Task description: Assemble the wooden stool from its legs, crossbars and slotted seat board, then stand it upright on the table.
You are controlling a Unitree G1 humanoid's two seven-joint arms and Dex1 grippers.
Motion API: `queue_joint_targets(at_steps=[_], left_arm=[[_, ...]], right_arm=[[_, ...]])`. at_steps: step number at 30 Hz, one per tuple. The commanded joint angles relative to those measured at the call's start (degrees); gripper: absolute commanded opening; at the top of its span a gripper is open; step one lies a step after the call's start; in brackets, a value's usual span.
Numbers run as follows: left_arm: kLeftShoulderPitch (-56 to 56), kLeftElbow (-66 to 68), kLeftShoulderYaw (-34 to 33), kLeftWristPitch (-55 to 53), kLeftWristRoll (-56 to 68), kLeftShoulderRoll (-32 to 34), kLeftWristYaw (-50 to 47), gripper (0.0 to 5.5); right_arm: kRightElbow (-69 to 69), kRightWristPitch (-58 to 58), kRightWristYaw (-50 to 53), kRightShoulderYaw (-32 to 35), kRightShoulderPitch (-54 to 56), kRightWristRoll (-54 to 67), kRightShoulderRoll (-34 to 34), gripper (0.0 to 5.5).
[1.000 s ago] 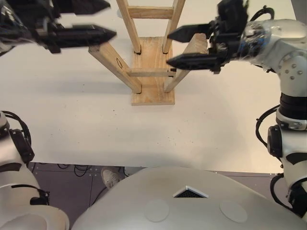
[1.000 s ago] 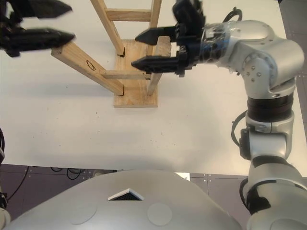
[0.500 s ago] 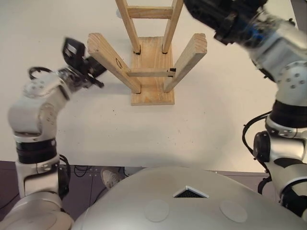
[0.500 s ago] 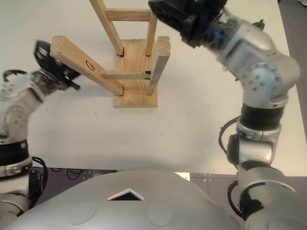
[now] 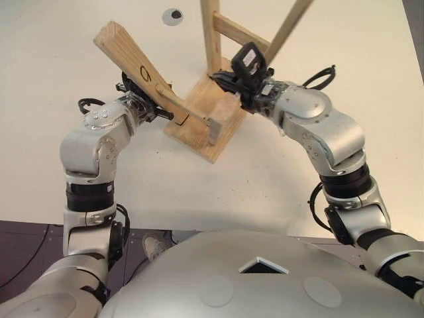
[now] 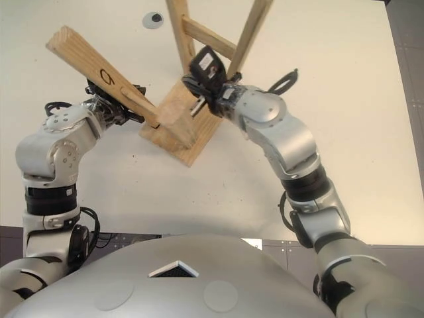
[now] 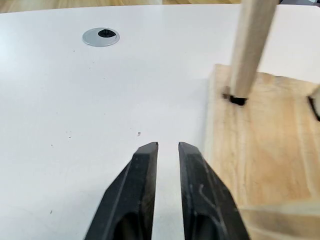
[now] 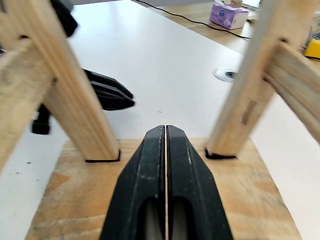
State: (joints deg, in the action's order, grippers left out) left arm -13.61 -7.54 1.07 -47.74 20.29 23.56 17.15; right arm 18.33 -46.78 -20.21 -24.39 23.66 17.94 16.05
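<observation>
**Turning an upturned stool with two empty grippers**

Head view: the stool sits inverted, its seat board (image 5: pixel 222 119) apparently resting on the white table (image 5: pixel 298 179) with the legs pointing up. Whether one edge is raised I cannot tell. The left gripper (image 5: pixel 164 114) sits low beside the base of the marked leg (image 5: pixel 132 59), close to where that leg enters the board. The right gripper (image 5: pixel 224 83) sits over the board among the far legs, below a crossbar (image 5: pixel 240 34). Both are down by the joints, which suggests they are placed to push the stool round on the table, not to carry. A round grommet (image 5: pixel 174 14) lies well beyond the stool.

Left wrist view: the fingers (image 7: pixel 142 170) are parted by a narrow slit with nothing between them. They point over bare table just beside the board's edge, so this side has no hold on the wood.

Right wrist view: the fingers (image 8: pixel 147 170) are pressed together and empty, aimed at the board's underside between two socketed legs. In my judgement assembly looks complete. What remains is turning the stool onto its feet, which needs a real grip on a leg or on the board.
</observation>
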Motion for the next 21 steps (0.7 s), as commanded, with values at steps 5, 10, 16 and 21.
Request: queue_joint_targets(at_steps=[5,10,16,21], left_arm=[[-15.1,28.8,-1.8,20.6,-6.7,-1.5,2.9,0.71],[-11.0,29.7,-7.7,26.5,-4.8,-0.6,4.9,0.71],[-5.6,29.0,-10.7,30.2,-4.1,-0.1,7.9,0.71],[-0.7,23.9,-11.0,27.8,-2.8,3.2,13.6,0.71]], right_arm=[[1.6,1.6,1.6,-4.9,3.0,-7.2,-2.5,0.03],[6.7,11.9,9.0,-0.8,7.7,-13.7,-8.7,0.03],[5.4,3.5,21.6,30.8,23.3,5.6,-21.6,0.03],[-11.5,1.0,23.3,54.0,36.5,20.1,-7.4,0.03]])
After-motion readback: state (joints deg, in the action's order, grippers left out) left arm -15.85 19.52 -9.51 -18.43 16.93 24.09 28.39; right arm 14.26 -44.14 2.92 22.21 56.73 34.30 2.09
